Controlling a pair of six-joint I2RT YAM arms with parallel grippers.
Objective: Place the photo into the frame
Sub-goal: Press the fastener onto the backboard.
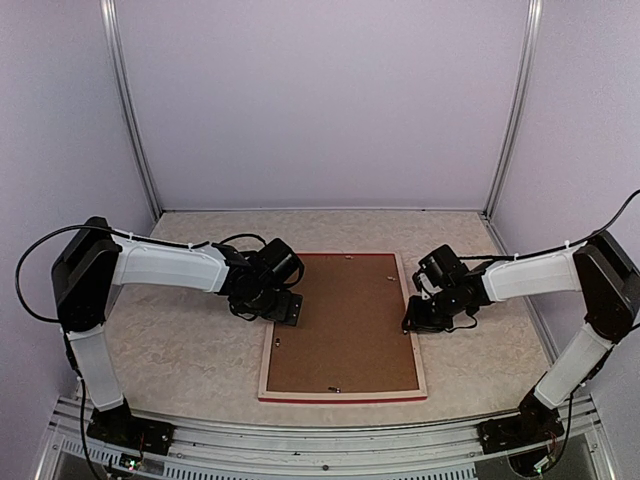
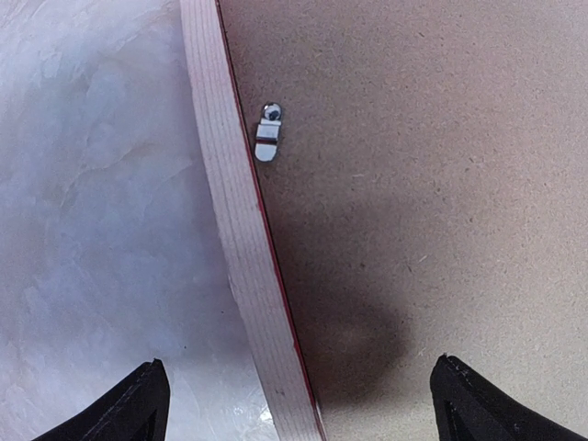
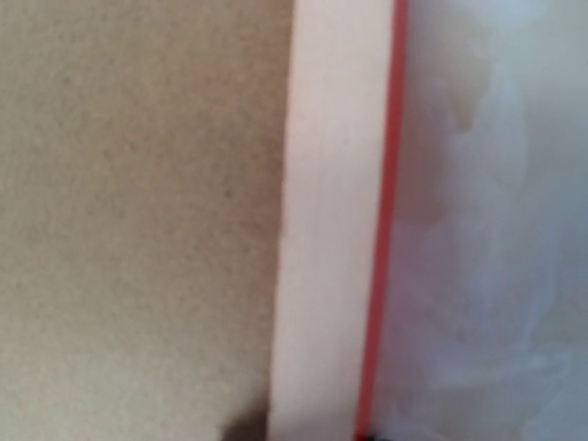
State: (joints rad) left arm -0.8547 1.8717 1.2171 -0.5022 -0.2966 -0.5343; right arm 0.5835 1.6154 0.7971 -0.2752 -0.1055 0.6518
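Note:
The frame (image 1: 268, 368) lies face down in the middle of the table, pale wood rails up, with a red outer edge. A brown backing board (image 1: 345, 325) fills it. The photo is hidden. My left gripper (image 1: 286, 310) hovers over the frame's left rail. In the left wrist view it (image 2: 299, 367) is open wide, one fingertip (image 2: 147, 395) over the table and the other over the backing board (image 2: 413, 184), with the rail (image 2: 230, 211) between them. My right gripper (image 1: 412, 322) sits low at the right rail (image 3: 331, 220); its fingers barely show in the blurred right wrist view.
A small metal turn clip (image 2: 267, 138) sits on the backing board by the left rail; another (image 1: 335, 388) is near the front rail. The mottled beige tabletop (image 1: 180, 340) surrounds the frame. Lilac walls with metal posts (image 1: 130, 110) enclose the back and sides.

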